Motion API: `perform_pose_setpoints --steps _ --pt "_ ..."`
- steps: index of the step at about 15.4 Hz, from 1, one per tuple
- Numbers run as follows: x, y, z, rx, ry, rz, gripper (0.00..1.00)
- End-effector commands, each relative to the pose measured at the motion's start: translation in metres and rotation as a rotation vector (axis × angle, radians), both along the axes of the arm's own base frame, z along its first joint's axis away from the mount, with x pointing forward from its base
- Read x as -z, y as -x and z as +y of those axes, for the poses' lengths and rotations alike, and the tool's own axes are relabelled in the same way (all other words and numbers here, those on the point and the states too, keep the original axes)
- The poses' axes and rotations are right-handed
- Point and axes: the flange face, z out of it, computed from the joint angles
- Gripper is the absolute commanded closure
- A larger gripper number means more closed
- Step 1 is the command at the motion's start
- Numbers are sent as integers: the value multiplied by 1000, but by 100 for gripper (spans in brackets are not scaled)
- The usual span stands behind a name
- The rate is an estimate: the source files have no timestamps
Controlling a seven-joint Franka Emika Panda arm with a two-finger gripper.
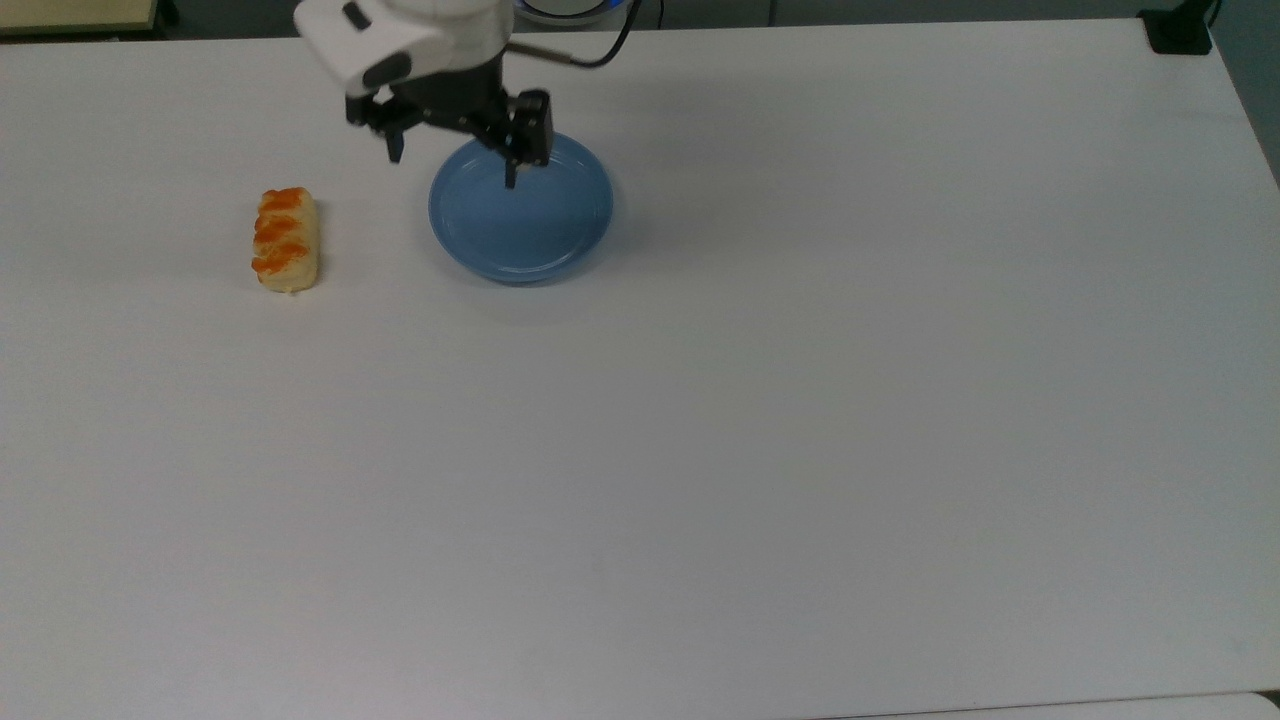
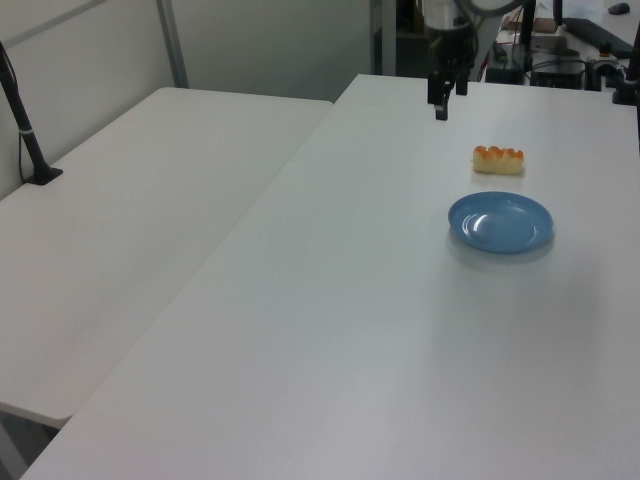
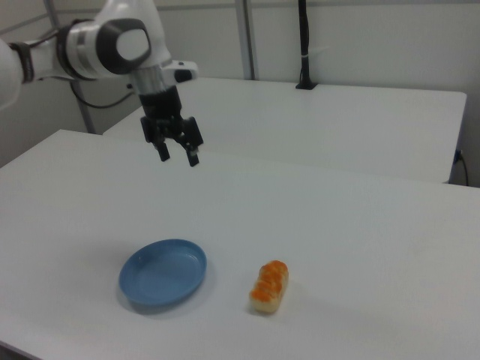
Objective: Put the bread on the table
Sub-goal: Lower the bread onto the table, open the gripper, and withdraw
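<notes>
The bread (image 1: 286, 240) (image 2: 498, 159) (image 3: 269, 286), a small tan loaf with an orange-glazed top, lies flat on the white table (image 1: 760, 420) (image 2: 360, 330) (image 3: 360, 225), with nothing touching it. My gripper (image 1: 452, 165) (image 2: 444, 102) (image 3: 178, 154) hangs high in the air, open and empty. In the top view it appears over the far edge of the blue plate (image 1: 521, 204), well to the right of the bread.
The blue plate (image 2: 500, 222) (image 3: 163, 271) sits empty beside the bread. A second white table (image 2: 130, 220) (image 3: 315, 112) adjoins this one. A black post (image 2: 22, 120) (image 3: 304, 45) stands on that second table.
</notes>
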Motion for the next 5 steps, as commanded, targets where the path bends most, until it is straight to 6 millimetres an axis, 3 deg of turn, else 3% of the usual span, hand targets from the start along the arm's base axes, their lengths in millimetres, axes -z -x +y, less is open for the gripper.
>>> perform_pose_setpoints --steps 1,5 --pt "-28 32 15 22 -23 29 0" --pt "-38 40 15 55 -32 24 0"
